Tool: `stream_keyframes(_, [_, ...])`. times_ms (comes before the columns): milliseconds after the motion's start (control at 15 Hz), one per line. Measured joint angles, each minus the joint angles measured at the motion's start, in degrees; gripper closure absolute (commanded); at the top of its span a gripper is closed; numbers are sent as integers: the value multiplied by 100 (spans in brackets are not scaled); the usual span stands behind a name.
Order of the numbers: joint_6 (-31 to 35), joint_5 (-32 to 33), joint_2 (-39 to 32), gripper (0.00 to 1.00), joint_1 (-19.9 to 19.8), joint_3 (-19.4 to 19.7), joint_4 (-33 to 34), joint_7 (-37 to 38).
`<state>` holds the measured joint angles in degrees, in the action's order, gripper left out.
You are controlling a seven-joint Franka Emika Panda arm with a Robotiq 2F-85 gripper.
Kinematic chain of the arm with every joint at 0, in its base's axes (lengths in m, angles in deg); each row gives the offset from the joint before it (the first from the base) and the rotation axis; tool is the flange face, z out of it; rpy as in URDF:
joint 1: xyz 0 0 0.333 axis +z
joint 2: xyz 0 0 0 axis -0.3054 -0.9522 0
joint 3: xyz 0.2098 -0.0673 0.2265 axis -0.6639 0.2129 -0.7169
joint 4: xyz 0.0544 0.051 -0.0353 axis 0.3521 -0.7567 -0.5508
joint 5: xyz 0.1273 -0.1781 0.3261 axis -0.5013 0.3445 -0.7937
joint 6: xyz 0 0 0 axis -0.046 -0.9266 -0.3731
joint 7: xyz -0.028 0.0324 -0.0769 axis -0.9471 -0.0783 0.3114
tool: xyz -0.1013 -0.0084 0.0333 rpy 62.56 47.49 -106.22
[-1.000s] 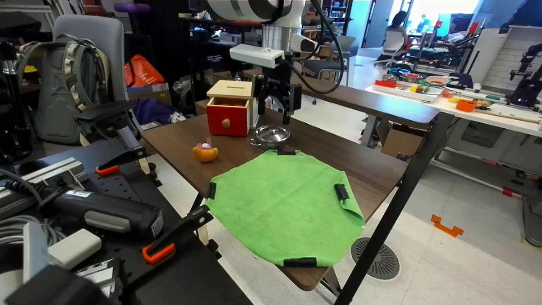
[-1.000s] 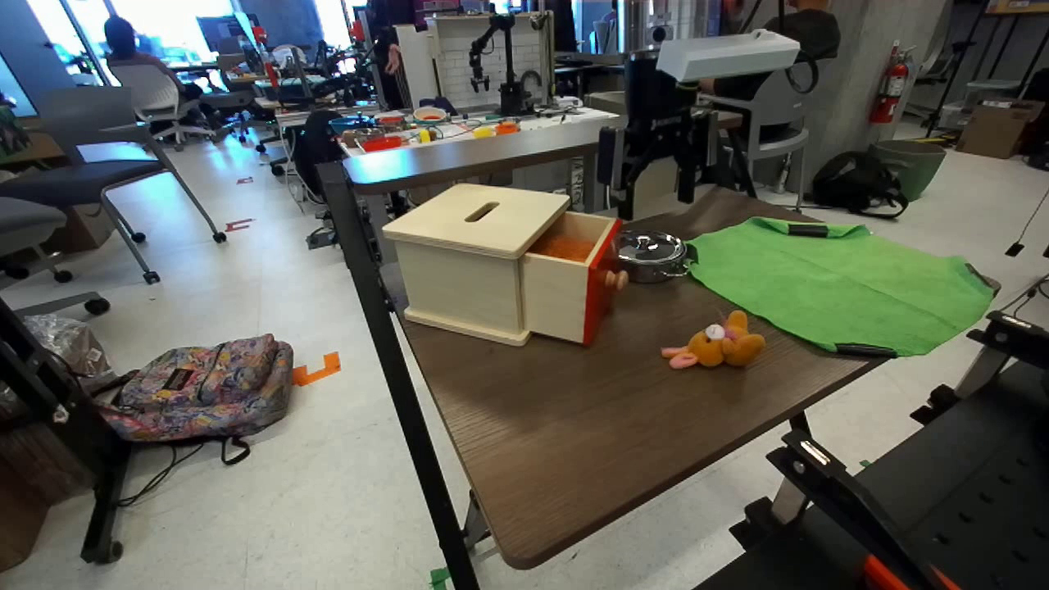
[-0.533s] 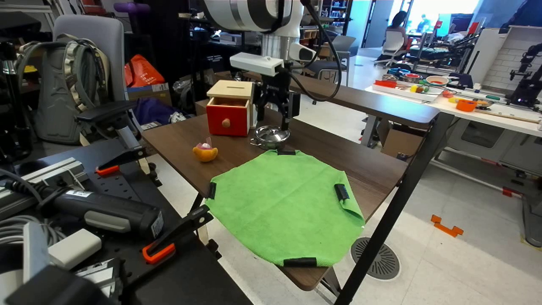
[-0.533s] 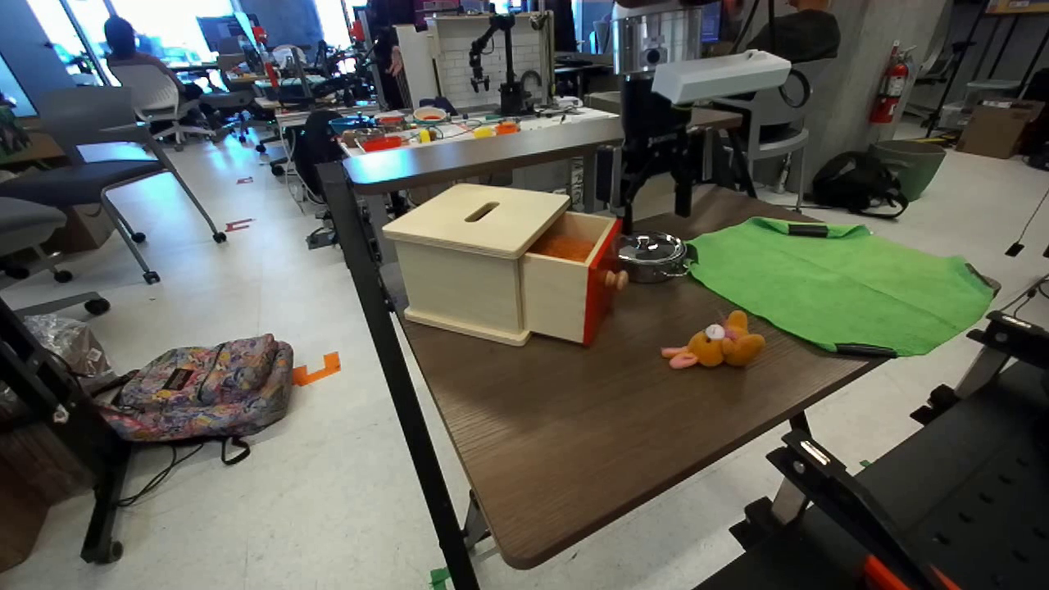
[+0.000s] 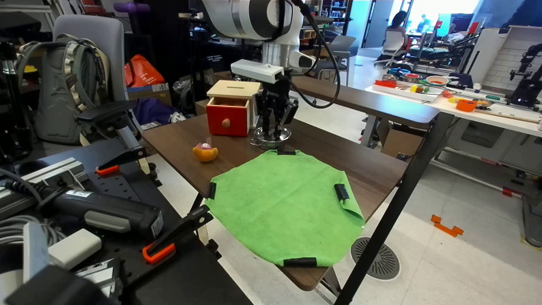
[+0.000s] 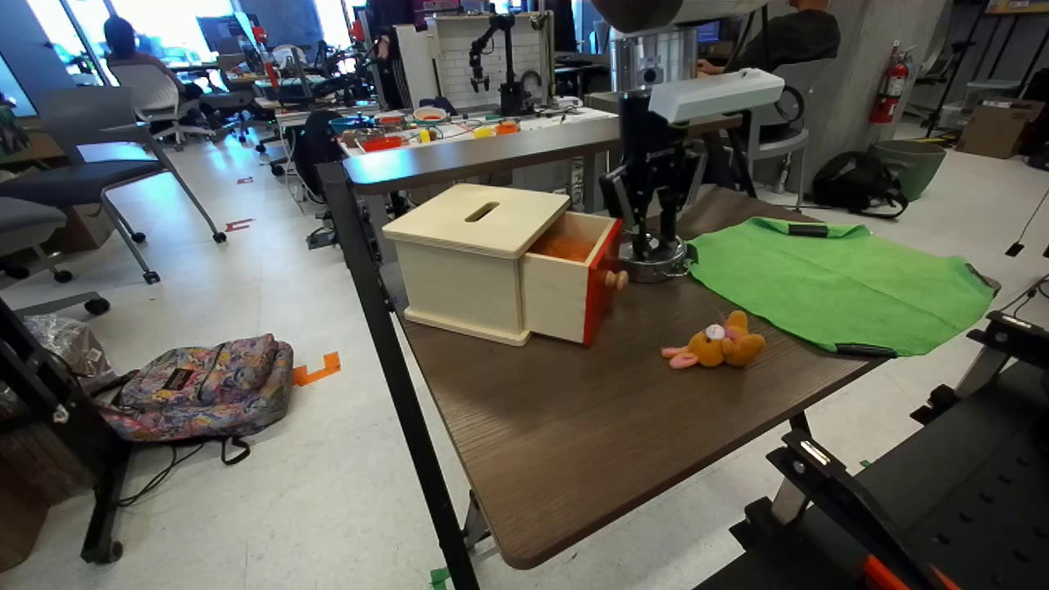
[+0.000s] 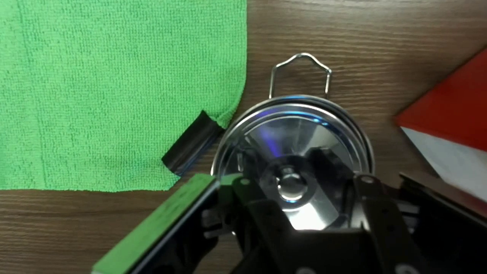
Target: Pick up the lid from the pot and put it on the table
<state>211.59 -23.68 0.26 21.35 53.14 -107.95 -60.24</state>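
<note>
The silvery lid [image 7: 293, 127] lies flat on the small metal pot [image 6: 660, 273], its round knob [image 7: 291, 186] at the centre. My gripper [image 5: 272, 134] reaches straight down over the lid, fingertips low beside the knob. In the wrist view the fingers stand partly closed on either side of the knob, with a gap still showing around it, so the jaws are open. Parts of the lid are hidden behind the fingers in both exterior views. The pot stands on the dark brown table [image 6: 533, 426]; one wire handle [image 7: 300, 55] sticks out in the wrist view.
Close beside the pot is a wooden box [image 6: 467, 254] with its red-fronted drawer [image 5: 228, 120] pulled out. A green cloth [image 5: 288, 207] with black clips touches the pot's other side. An orange plush toy [image 6: 713, 344] lies on the table nearby.
The gripper has come down from above the pot to the lid, and its fingers have moved closer together around the knob. Lid, pot, box and toy have stayed put.
</note>
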Motion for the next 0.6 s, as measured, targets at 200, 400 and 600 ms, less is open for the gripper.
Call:
stream_keyframes(200, [-70,2,-11,99,5,4,70,3])
stream_keyframes(400, [-113,4,-22,95,5,17,102,4])
stream_keyframes(600, [-137,4,-23,95,4,35,113,4])
